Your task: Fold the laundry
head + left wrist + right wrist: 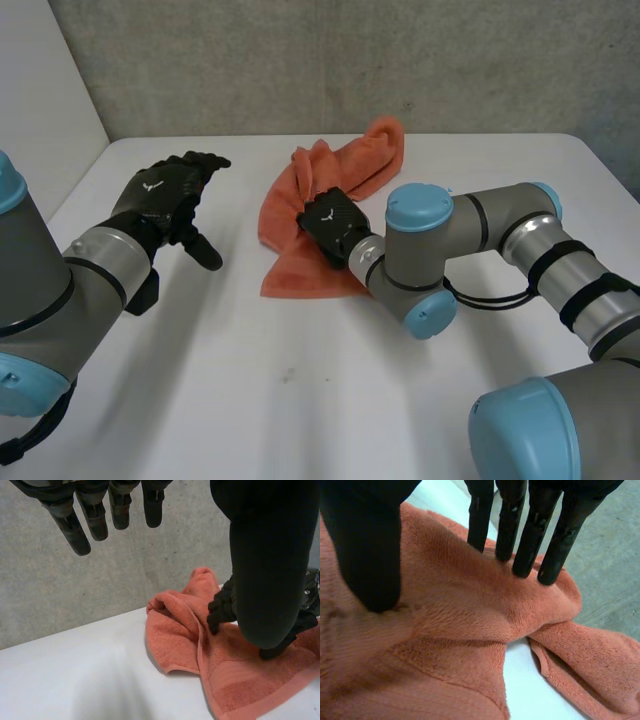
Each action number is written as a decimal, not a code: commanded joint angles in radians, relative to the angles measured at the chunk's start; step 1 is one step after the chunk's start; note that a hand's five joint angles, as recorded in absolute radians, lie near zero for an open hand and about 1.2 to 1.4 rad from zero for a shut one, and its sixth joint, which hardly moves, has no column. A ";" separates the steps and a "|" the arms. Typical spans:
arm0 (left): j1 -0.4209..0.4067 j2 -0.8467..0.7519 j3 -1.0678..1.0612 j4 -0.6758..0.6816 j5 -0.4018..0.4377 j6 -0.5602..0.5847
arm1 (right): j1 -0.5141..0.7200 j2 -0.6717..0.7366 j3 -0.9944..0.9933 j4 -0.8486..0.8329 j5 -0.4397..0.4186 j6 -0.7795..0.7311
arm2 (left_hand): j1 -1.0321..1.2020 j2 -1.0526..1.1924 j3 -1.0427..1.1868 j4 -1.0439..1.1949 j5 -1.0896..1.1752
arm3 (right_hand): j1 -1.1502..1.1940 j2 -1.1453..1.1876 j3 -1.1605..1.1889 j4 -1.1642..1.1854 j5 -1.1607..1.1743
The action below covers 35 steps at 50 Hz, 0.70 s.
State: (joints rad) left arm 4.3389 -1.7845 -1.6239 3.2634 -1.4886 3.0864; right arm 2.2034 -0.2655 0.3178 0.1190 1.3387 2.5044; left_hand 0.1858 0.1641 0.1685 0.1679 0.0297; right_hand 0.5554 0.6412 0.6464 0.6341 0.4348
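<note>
The orange towel lies crumpled on the white counter, toward its far side, with one end bunched up near the grey wall and a flatter hemmed end nearer the robot. The right hand rests on the towel's middle: its fingers are straight and set apart from the thumb, their tips touching the pile. A raised fold runs between thumb and fingers, and the palm hides the cloth beneath it. The left hand hovers over bare counter beside the towel, apart from it, its fingers loosely spread, holding nothing
</note>
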 commanded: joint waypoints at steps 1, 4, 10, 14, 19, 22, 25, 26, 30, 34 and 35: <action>0.001 -0.001 0.001 0.001 0.001 0.000 | 0.001 -0.014 0.020 -0.007 -0.007 -0.036 | -0.011 0.010 0.006 0.007 -0.030 | 0.841 0.755 0.750 0.762 0.787; 0.001 0.000 0.001 0.001 -0.001 0.000 | 0.007 -0.090 0.046 -0.009 0.000 -0.039 | -0.011 0.010 0.006 0.007 -0.030 | 0.841 0.755 0.750 0.762 0.787; 0.005 0.000 0.009 0.001 0.001 0.000 | 0.009 -0.276 0.178 -0.038 0.010 0.016 | -0.011 0.010 0.006 0.007 -0.030 | 0.841 0.755 0.750 0.762 0.787; 0.005 -0.007 0.024 0.019 0.001 0.002 | 0.009 -0.469 0.370 -0.068 -0.006 0.106 | -0.011 0.010 0.006 0.007 -0.030 | 0.841 0.755 0.750 0.762 0.787; 0.005 -0.073 0.062 0.100 0.002 0.012 | -0.001 -0.680 0.608 -0.065 -0.021 0.131 | -0.005 0.017 0.013 0.013 -0.023 | 0.841 0.755 0.750 0.762 0.787; 0.004 -0.134 0.097 0.128 0.005 0.024 | -0.001 -0.802 0.748 -0.064 -0.038 0.134 | 0.004 0.026 0.021 0.022 -0.014 | 0.841 0.755 0.750 0.762 0.787; -0.001 -0.206 0.134 0.133 0.013 0.034 | -0.001 -0.880 0.878 -0.064 -0.076 0.145 | 0.004 0.026 0.022 0.022 -0.014 | 0.841 0.755 0.750 0.762 0.787; -0.001 -0.207 0.134 0.133 0.013 0.034 | -0.001 -0.880 0.879 -0.064 -0.076 0.145 | 0.004 0.026 0.022 0.022 -0.014 | 0.841 0.755 0.750 0.762 0.787; -0.011 -0.294 0.171 0.160 0.083 0.052 | -0.005 -1.055 1.068 -0.064 -0.119 0.152 | 0.004 0.026 0.022 0.022 -0.014 | 0.841 0.755 0.750 0.762 0.787; -0.013 -0.369 0.216 0.196 0.126 0.089 | -0.054 -1.182 1.184 -0.084 -0.125 0.159 | 0.004 0.026 0.022 0.022 -0.014 | 0.841 0.755 0.750 0.762 0.787; -0.016 -0.400 0.235 0.206 0.133 0.113 | -0.054 -1.183 1.184 -0.084 -0.125 0.159 | 0.007 0.029 0.024 0.025 -0.011 | 0.841 0.755 0.750 0.762 0.787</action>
State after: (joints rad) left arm 4.3300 -2.0733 -1.4517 3.4266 -1.4148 3.1409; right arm 2.1921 -1.3115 1.3728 0.0515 1.2254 2.6573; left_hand 0.1858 0.1656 0.1685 0.1679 0.0296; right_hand 0.9910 1.1805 1.1834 1.1908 0.9951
